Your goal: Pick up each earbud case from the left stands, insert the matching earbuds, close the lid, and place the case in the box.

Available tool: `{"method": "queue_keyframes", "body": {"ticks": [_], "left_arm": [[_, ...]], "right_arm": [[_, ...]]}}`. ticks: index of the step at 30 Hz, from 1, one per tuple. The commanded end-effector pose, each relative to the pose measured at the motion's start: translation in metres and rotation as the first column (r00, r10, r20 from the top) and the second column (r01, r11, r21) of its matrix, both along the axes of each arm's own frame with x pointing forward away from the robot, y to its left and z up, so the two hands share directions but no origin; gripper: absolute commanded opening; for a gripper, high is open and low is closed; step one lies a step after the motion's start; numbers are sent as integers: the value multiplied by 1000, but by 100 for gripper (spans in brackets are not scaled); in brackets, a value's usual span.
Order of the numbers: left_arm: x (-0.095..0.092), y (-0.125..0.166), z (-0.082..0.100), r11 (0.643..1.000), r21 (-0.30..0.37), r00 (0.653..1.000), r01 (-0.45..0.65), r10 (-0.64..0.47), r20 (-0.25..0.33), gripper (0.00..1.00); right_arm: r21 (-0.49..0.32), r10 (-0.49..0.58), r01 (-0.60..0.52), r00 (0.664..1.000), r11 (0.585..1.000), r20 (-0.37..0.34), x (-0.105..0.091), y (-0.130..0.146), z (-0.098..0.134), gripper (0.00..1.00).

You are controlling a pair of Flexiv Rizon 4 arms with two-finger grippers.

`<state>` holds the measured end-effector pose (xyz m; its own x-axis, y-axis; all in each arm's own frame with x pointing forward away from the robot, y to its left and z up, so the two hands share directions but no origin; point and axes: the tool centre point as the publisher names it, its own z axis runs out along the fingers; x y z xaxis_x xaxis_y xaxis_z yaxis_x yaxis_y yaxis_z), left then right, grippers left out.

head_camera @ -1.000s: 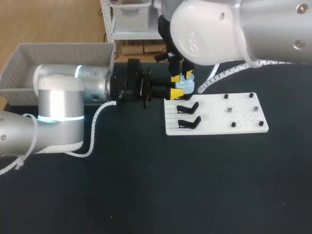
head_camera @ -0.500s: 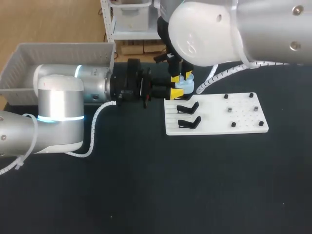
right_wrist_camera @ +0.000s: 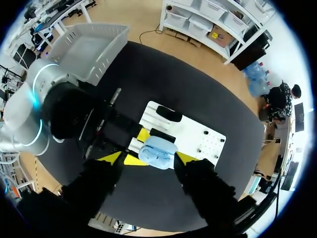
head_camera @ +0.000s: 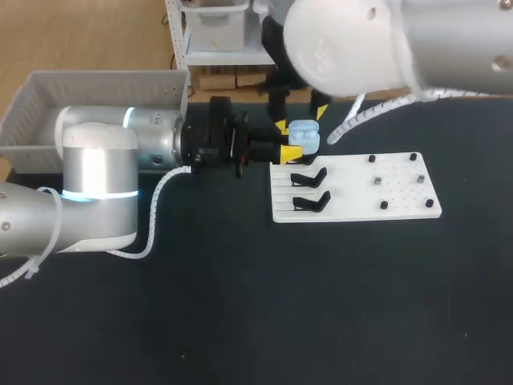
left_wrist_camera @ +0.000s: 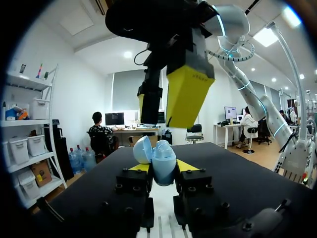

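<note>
Left gripper point(left_wrist_camera: 162, 169) clamps the pale blue case point(left_wrist_camera: 159, 157) by its sides, lid open, over the white board's point(head_camera: 353, 188) edge. Right gripper point(right_wrist_camera: 147, 159) hangs open above. The case looks light, hard and slick, so hold it low on the body.

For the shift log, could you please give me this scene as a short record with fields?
case: light blue, lid looks open, held near the white board edge
left gripper: jaws shut on the case from two sides
right gripper: jaws open, above the case, clear of it
stands: three black ones on the board, two bare, the third partly hidden under the case
box: grey, behind the left arm
</note>
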<state>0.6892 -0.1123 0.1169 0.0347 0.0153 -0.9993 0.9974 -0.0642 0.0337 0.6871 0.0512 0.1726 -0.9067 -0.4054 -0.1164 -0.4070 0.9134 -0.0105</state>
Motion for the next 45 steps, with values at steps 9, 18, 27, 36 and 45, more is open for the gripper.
{"method": "queue_keyframes", "body": {"ticks": [9,18,27,36,45], "left_arm": [[-1,0,-1,1000,-2,1000,-5,5,3,0],[-1,0,-1,1000,-2,1000,-5,5,3,0],[-1,0,-1,1000,-2,1000,-5,5,3,0],[-1,0,-1,1000,-2,1000,-5,5,3,0],[-1,0,-1,1000,-2,1000,-5,5,3,0]], "right_arm": [[78,-294,286,948,955,124,53,-35,20,100],[34,-378,376,921,926,90,86,-52,-4,100],[-11,-358,359,933,933,36,64,-59,-30,100],[-25,-341,341,940,940,4,36,-66,-33,100],[-22,-316,316,949,949,-10,20,-64,-32,100]]}}
